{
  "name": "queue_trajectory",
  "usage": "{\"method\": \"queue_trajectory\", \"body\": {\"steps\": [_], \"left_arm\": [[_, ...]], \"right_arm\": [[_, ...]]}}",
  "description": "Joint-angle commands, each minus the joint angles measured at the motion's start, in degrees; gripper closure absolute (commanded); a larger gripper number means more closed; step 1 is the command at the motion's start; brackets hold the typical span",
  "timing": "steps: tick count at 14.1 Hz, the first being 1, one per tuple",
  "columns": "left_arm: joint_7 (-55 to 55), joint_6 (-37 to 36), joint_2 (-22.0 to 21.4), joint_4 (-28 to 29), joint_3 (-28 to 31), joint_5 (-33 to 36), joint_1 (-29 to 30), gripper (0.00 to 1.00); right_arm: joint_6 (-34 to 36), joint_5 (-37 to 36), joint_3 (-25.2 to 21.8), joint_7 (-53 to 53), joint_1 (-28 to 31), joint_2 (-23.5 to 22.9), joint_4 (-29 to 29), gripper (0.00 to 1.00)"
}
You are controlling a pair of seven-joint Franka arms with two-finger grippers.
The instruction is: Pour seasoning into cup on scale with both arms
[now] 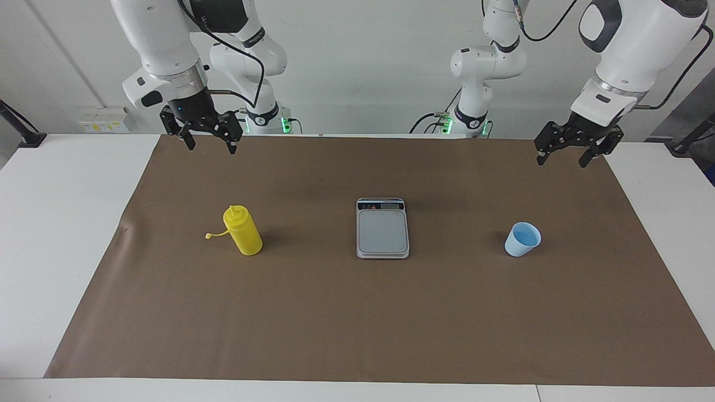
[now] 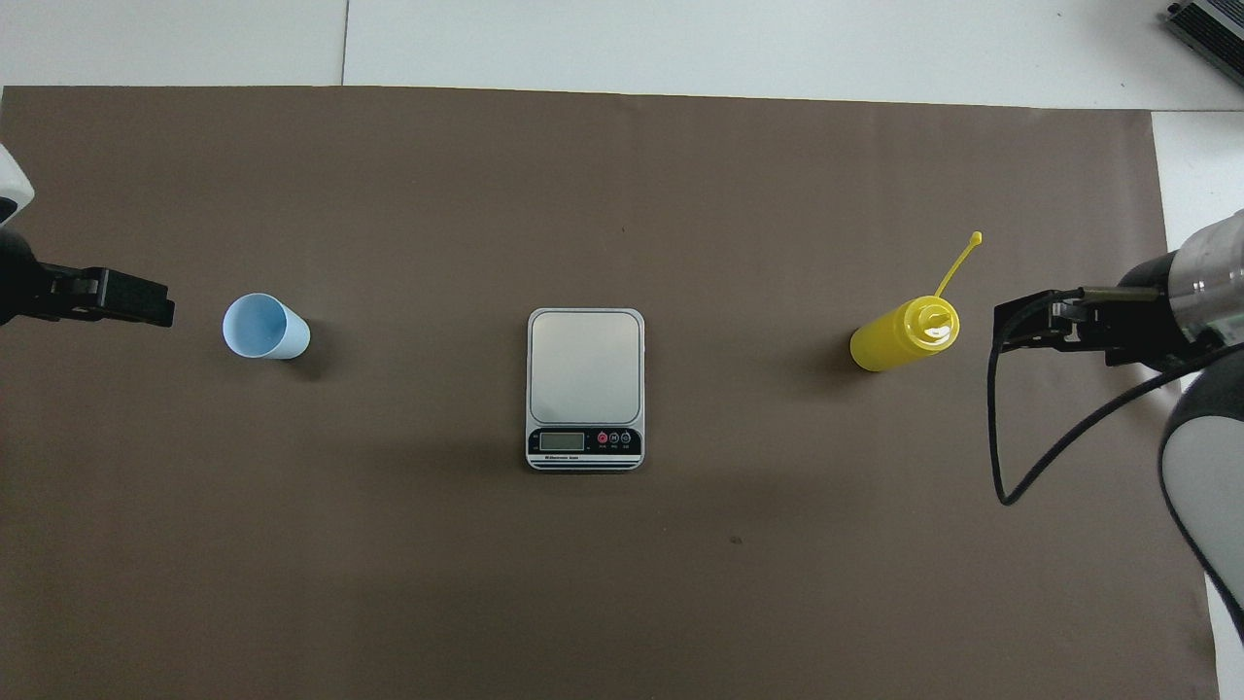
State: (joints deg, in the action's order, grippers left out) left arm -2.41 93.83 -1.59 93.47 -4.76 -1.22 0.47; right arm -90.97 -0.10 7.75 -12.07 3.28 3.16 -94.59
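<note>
Both arms hang raised over opposite ends of the brown mat [image 1: 357,324], wrists pointing down. The left gripper [image 1: 568,153] and right gripper [image 1: 211,142] stand wide, holding nothing. In the overhead view the scale [image 2: 585,367] sits at centre, empty; the blue cup [image 2: 264,327] stands at its 9 o'clock and the yellow squeeze bottle [image 2: 904,336] at 3 o'clock.

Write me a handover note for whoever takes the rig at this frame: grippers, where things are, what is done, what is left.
Left gripper: open, empty, raised over the mat's edge at its own end.
Right gripper: open, empty, raised at its end.
Scale: mid-mat, plate bare.
Light blue cup: upright on the mat toward the left arm's end.
Yellow seasoning bottle: upright toward the right arm's end, cap off, hanging by its tether.
Done: nothing.
Left: cup onto scale, then pour.
</note>
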Motion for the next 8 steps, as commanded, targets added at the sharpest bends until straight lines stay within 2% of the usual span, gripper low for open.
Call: {"method": "queue_trajectory", "body": {"steps": [1,8], "left_arm": [[-0.7,1.4,-1.4,1.6,-0.1,-0.5,0.4,0.0],[-0.8,2.1,-1.4,1.8,-0.2,-0.5,0.5,0.0]], "right_arm": [[-0.4,-0.2,0.3,0.0,0.6,1.3,-1.5,0.0],[-0.4,-0.2,0.3,0.0,0.6,1.3,-1.5,0.0]]}}
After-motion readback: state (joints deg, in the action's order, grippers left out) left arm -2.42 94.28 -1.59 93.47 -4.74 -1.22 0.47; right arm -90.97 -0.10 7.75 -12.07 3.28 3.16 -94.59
